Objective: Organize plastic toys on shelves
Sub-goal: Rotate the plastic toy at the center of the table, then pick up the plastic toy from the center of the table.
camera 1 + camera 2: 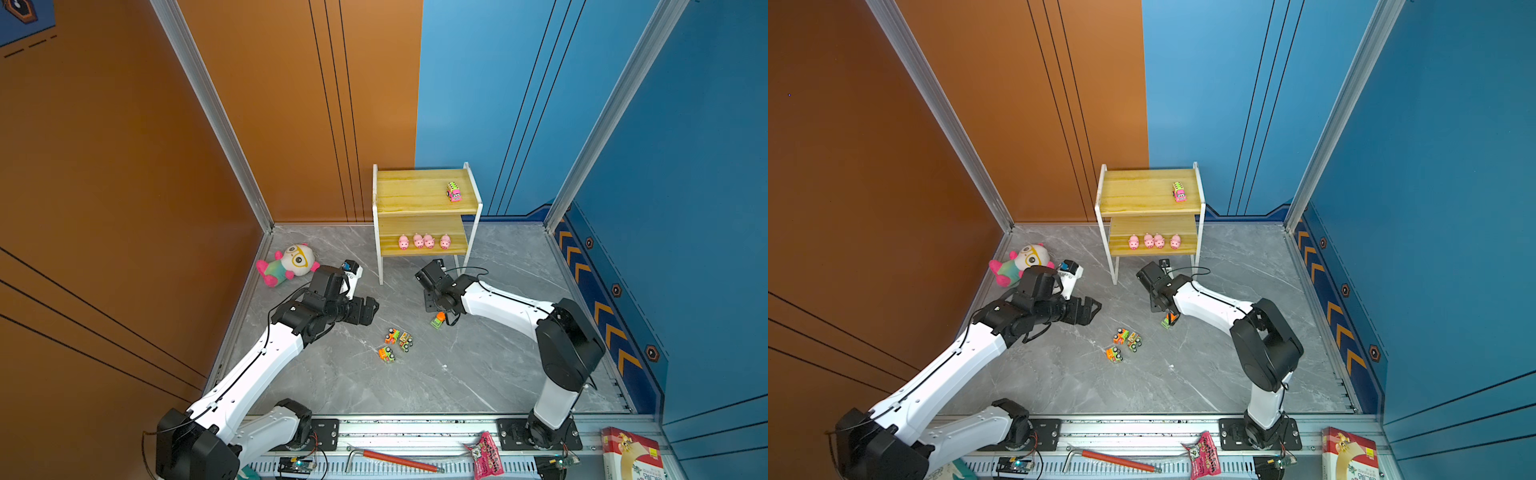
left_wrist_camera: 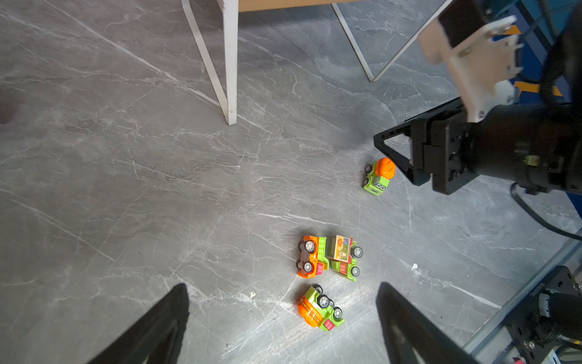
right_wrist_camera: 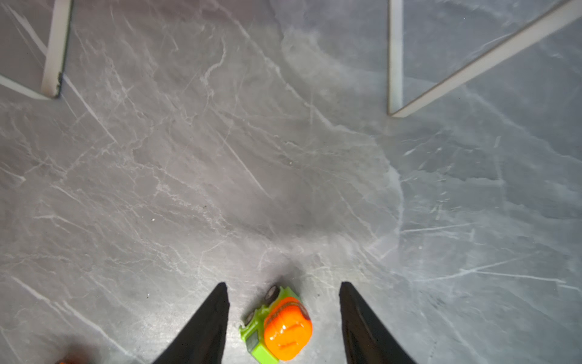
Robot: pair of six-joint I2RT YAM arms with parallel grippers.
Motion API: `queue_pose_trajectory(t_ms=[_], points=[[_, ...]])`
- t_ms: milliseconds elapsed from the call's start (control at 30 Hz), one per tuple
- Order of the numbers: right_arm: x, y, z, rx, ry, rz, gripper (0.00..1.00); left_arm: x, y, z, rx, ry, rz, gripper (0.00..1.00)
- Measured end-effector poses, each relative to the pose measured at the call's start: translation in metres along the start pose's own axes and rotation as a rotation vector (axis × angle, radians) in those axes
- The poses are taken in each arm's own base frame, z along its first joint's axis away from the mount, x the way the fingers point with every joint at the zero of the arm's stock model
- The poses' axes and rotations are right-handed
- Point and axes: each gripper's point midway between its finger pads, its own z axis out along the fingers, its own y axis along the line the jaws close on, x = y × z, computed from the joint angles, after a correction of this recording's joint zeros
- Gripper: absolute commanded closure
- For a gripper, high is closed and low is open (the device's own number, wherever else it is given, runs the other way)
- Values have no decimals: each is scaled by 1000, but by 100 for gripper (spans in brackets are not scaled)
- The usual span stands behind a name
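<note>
Right gripper (image 3: 283,285), half open, empty, astride mixer truck (image 3: 285,329) at six o'clock of shelves (image 1: 424,209), seemingly for pickup; left gripper (image 2: 283,285) agape, idle.

The left arm (image 1: 257,365) reaches forward with the wrist turned toward the middle, and the left hand (image 2: 283,286) hangs with both fingers spread wide. The right arm (image 1: 507,307) stretches inward from its side; the right hand (image 3: 283,283) points down, its fingers parted and gripping nothing

Bright, even light; soft shadow mid-frame on the desk (image 3: 293,217); truck (image 3: 283,327) at lower centre slightly blurred.
</note>
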Motion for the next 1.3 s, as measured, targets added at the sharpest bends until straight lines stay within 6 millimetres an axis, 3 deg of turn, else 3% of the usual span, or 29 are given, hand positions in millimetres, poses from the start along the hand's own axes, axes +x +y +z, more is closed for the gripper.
queue_pose_trajectory(t_ms=[133,233,400,567,933,1300], points=[[-7,-18,-33,-5,-93,148,33,-1,0,-2,0,-10,-8,6],[11,-23,-39,-15,-97,271,33,-4,-1,-7,6,-28,-13,6],[60,-17,-27,3,-22,418,33,-8,-6,-14,32,-54,-14,6],[76,-5,-18,14,9,513,30,-9,-8,-16,44,-64,-13,6],[84,20,27,93,76,547,33,-8,-10,-19,53,-71,-12,6],[73,13,43,124,83,563,55,-9,-7,-20,51,-73,-29,6]])
